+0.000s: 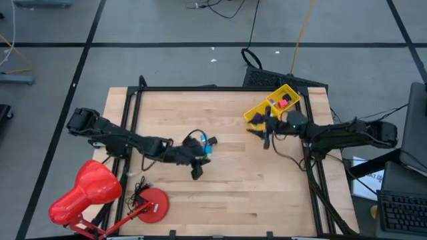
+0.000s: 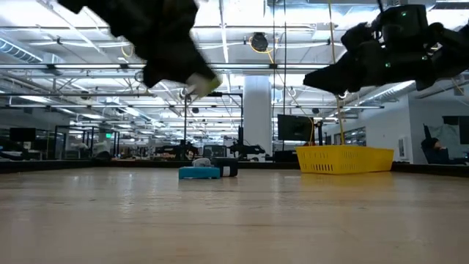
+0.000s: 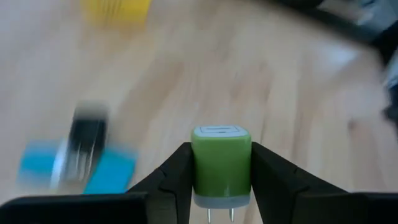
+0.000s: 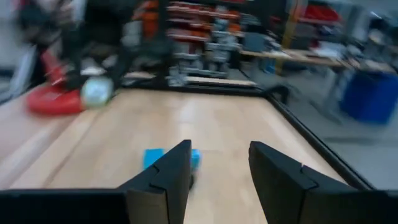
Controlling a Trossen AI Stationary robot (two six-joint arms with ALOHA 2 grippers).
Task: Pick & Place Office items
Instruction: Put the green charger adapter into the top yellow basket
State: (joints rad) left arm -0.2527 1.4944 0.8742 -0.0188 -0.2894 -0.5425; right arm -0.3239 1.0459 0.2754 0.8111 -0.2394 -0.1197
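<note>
Left claw point(image 3: 221, 186) clenched on small green plastic plug-in charger point(image 3: 221, 163), lifted off wooden bench point(image 1: 227, 193) mid-bench. Narrow pinch on smooth sides: could slip or twist out during carry to yellow plastic tray point(image 1: 263, 107). Right claw point(image 4: 219, 177) released, empty, hovering beside tray; collision risk there.

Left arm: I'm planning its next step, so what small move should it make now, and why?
Probably carry the load toward the yellow tray. The left gripper is shut on the green plug adapter, and the low view shows it already lifted clear of the table, so no more grasping seems needed. The tray sits at the far right corner, beside the right gripper, which is open and empty.
</note>
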